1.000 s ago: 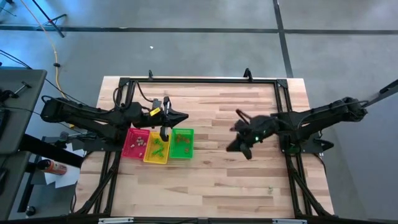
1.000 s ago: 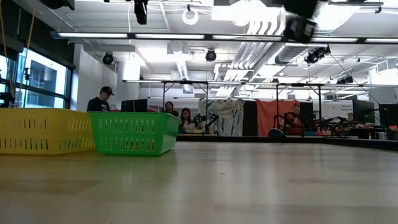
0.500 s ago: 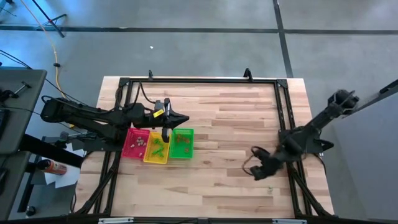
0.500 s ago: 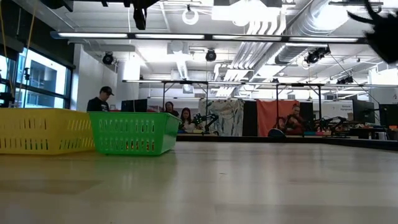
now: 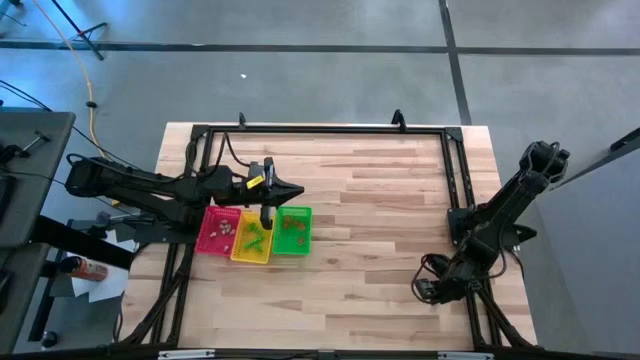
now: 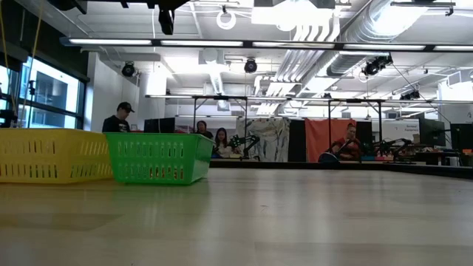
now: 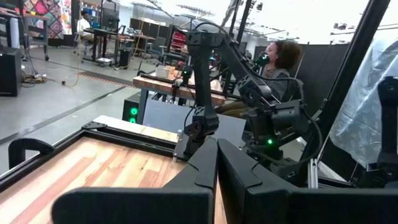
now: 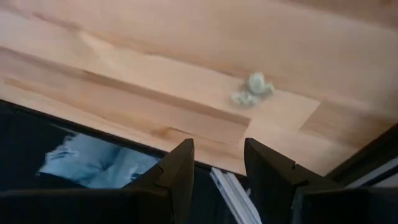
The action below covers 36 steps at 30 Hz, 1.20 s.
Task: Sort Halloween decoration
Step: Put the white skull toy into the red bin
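A pale grey-green trinket (image 8: pixel 252 89) of the Halloween decoration lies alone on the wood near the table's near right corner. My right gripper (image 8: pixel 217 163) hangs open above it, tipped downward, the trinket a little beyond its fingertips; in the high view this gripper (image 5: pixel 427 290) stands by the near right frame corner. More small trinkets (image 5: pixel 258 232) lie in the red (image 5: pixel 212 238), yellow (image 5: pixel 243 252) and green (image 5: pixel 300 243) trays. My left gripper (image 5: pixel 292 190) is shut, level, above the far side of the trays, with nothing in it.
A black metal frame (image 5: pixel 455 170) runs along the table's edges; its rail passes just beside my right gripper. The yellow tray (image 6: pixel 44 155) and the green tray (image 6: pixel 159 157) stand at the left in the low view. People sit at desks in the room beyond.
My right gripper has swung from the table's middle right toward the near right corner, sinking and rolling as it went, and now tips down over the lone trinket. The trays and their trinkets have stayed put.
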Each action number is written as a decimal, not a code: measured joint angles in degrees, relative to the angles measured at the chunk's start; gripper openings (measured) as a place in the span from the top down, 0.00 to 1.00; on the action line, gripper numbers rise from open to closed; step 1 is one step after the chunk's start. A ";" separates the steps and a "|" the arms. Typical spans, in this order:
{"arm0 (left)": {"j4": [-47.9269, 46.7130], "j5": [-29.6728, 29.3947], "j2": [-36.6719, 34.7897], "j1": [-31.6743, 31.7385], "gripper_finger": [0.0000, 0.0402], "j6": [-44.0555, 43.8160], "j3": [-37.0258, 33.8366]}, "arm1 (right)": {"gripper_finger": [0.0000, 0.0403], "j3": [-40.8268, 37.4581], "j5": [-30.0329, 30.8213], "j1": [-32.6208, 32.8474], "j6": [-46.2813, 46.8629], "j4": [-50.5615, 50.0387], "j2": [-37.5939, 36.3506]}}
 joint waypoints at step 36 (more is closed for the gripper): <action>-0.11 -1.41 0.00 0.39 1.00 0.04 0.00 | 0.66 1.97 -5.58 -1.06 -3.65 0.21 16.23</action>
